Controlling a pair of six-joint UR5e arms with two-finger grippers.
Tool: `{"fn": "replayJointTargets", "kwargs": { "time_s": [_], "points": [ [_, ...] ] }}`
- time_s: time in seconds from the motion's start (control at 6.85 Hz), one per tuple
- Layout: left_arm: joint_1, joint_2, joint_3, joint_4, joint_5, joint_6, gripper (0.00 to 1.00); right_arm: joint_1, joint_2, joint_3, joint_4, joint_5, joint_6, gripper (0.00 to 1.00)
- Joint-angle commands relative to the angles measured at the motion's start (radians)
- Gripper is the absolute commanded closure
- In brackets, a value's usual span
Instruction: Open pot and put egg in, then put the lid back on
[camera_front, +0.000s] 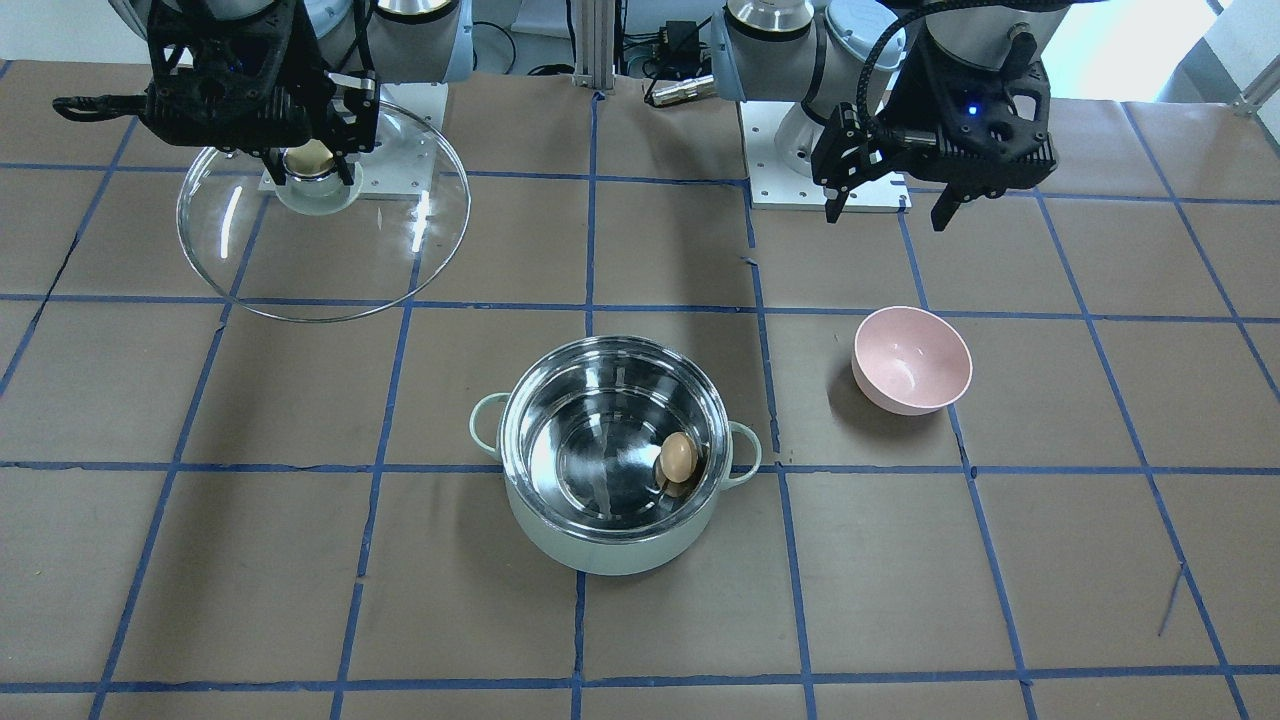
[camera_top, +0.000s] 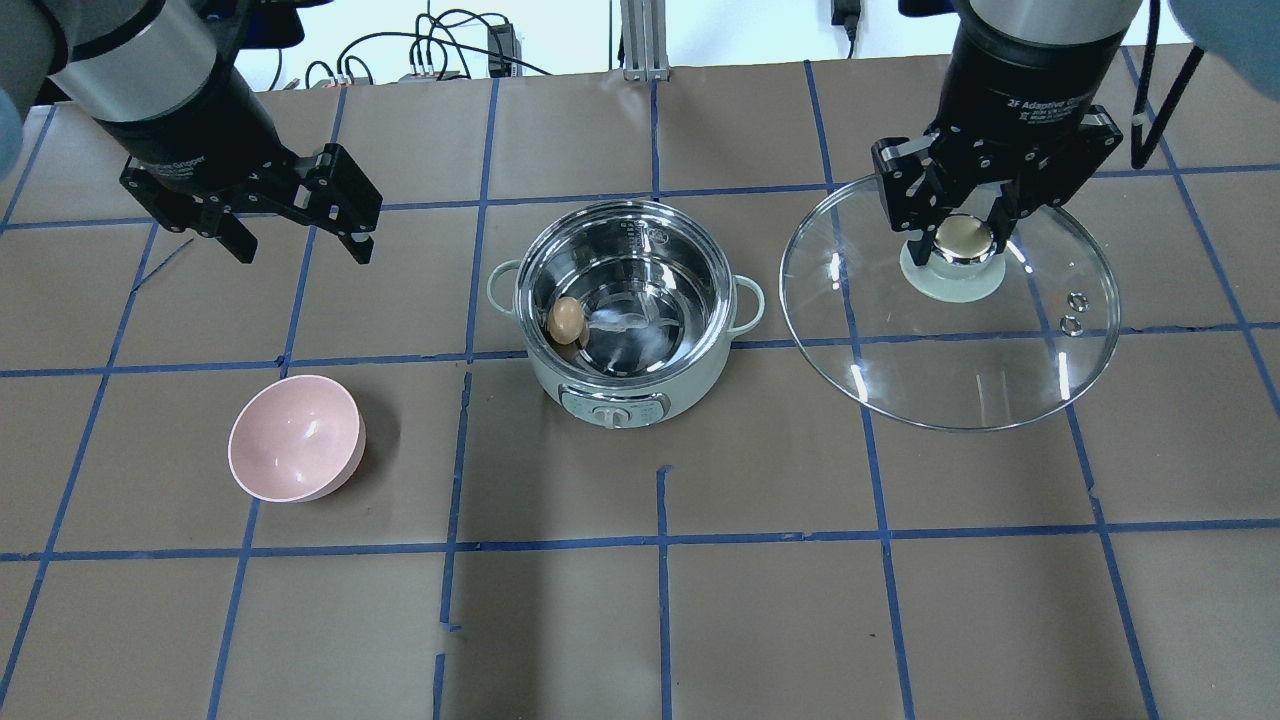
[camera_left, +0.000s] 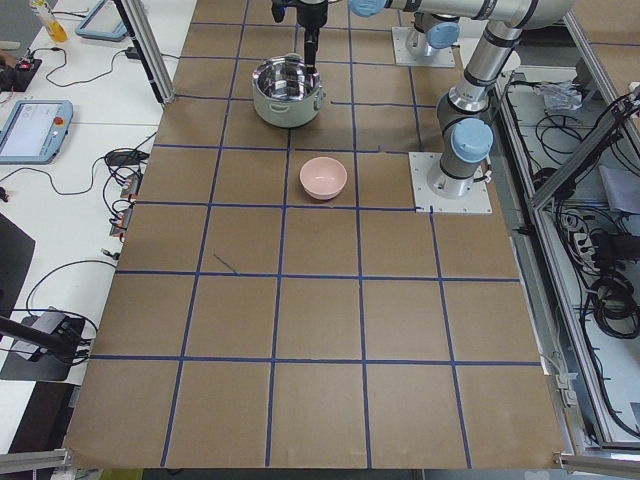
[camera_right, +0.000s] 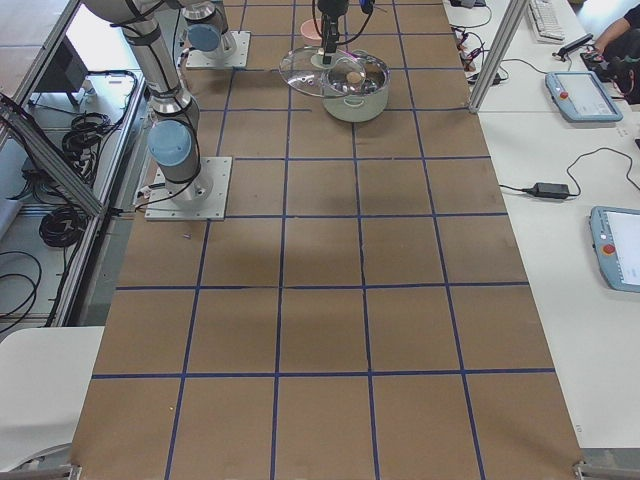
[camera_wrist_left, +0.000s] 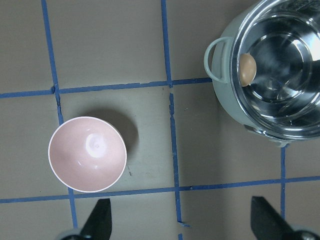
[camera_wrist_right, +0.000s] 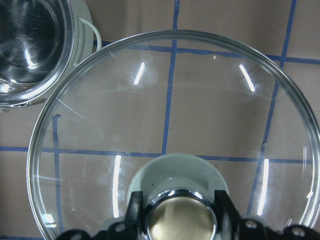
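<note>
The mint-green pot (camera_top: 625, 385) stands open at the table's middle, also in the front view (camera_front: 610, 545) and left wrist view (camera_wrist_left: 225, 95). The tan egg (camera_top: 566, 320) lies inside it against the steel wall, as the front view (camera_front: 679, 457) and left wrist view (camera_wrist_left: 247, 69) show. My right gripper (camera_top: 963, 243) is shut on the cream knob of the glass lid (camera_top: 950, 380) and holds it in the air to the pot's right (camera_front: 330, 270) (camera_wrist_right: 170, 120). My left gripper (camera_top: 298, 245) is open and empty, above the table left of the pot (camera_front: 888, 208).
A pink bowl (camera_top: 296, 438) stands empty on the table on my left side, also in the front view (camera_front: 911, 360) and left wrist view (camera_wrist_left: 87, 154). Blue tape lines grid the brown table. Arm bases and cables sit at the far edge.
</note>
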Motion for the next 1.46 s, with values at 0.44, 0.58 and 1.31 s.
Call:
{"fn": "replayJointTargets", "kwargs": {
  "time_s": [0.44, 0.58, 1.31],
  "points": [
    [-0.001, 0.0, 0.0, 0.0, 0.0, 0.0, 0.03, -0.002, 0.0, 0.001, -0.003, 0.0, 0.005, 0.5],
    [0.001, 0.0, 0.0, 0.0, 0.0, 0.0, 0.03, -0.005, 0.0, -0.001, -0.008, 0.002, 0.005, 0.5],
    [0.001, 0.0, 0.0, 0.0, 0.0, 0.0, 0.03, 0.018, 0.035, -0.027, -0.073, 0.017, 0.02, 0.53]
  ]
}}
